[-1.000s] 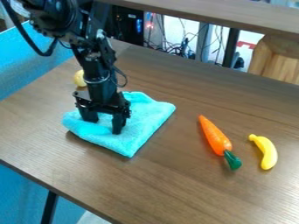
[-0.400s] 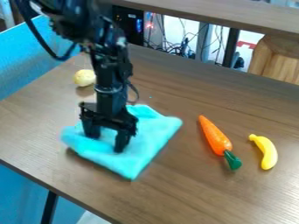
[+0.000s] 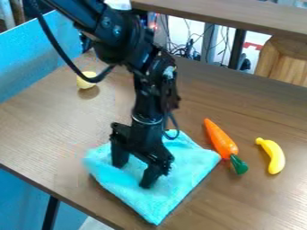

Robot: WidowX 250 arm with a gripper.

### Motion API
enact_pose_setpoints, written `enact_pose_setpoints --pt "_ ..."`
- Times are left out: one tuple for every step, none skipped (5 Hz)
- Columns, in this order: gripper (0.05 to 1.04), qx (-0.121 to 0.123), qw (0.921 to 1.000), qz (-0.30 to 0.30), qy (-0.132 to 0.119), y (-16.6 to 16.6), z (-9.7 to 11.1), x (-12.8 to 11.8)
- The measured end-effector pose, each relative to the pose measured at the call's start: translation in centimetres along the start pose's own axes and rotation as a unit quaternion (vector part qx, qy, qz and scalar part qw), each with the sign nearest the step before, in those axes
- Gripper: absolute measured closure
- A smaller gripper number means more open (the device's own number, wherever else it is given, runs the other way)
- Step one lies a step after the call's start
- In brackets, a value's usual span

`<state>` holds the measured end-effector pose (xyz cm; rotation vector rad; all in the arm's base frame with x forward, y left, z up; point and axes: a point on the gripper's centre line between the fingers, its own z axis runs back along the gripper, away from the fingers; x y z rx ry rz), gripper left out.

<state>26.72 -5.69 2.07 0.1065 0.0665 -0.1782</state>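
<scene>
The black gripper (image 3: 133, 174) points down onto a turquoise cloth (image 3: 180, 184), its two fingers apart and both tips on the fabric. The cloth lies roughly flat on the brown table, left of the carrot. An orange carrot (image 3: 221, 138) with a green top lies right beside the cloth's right corner. Further right is a yellow banana (image 3: 274, 157). A pale yellow round object (image 3: 86, 79) sits at the back left, close to the arm's cable.
The wooden table (image 3: 36, 134) has its front edge running from left to bottom centre. A blue panel (image 3: 36, 54) stands along the left side. Behind the table are a raised wooden shelf (image 3: 240, 15) and loose cables.
The gripper and the cloth have moved together toward the front right, bringing the cloth's right corner up to the carrot. The round object has come out from behind the arm.
</scene>
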Motion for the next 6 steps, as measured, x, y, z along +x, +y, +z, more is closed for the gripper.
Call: enact_pose_setpoints --pt "0.083 0.001 1.0 0.009 0.001 -0.2 0.1 0.0" --pt "0.083 0.011 0.9996 0.025 -0.004 0.4 0.9 -0.2" --pt "0.083 0.026 0.9986 -0.008 -0.045 1.4 6.0 -0.7" --pt "0.083 -0.002 0.997 -0.017 -0.075 1.6 10.8 -1.2" --pt "0.083 -0.031 0.9963 -0.032 -0.073 2.6 15.7 0.2" --pt "0.083 -0.033 0.9987 -0.029 -0.024 3.1 15.4 1.7"
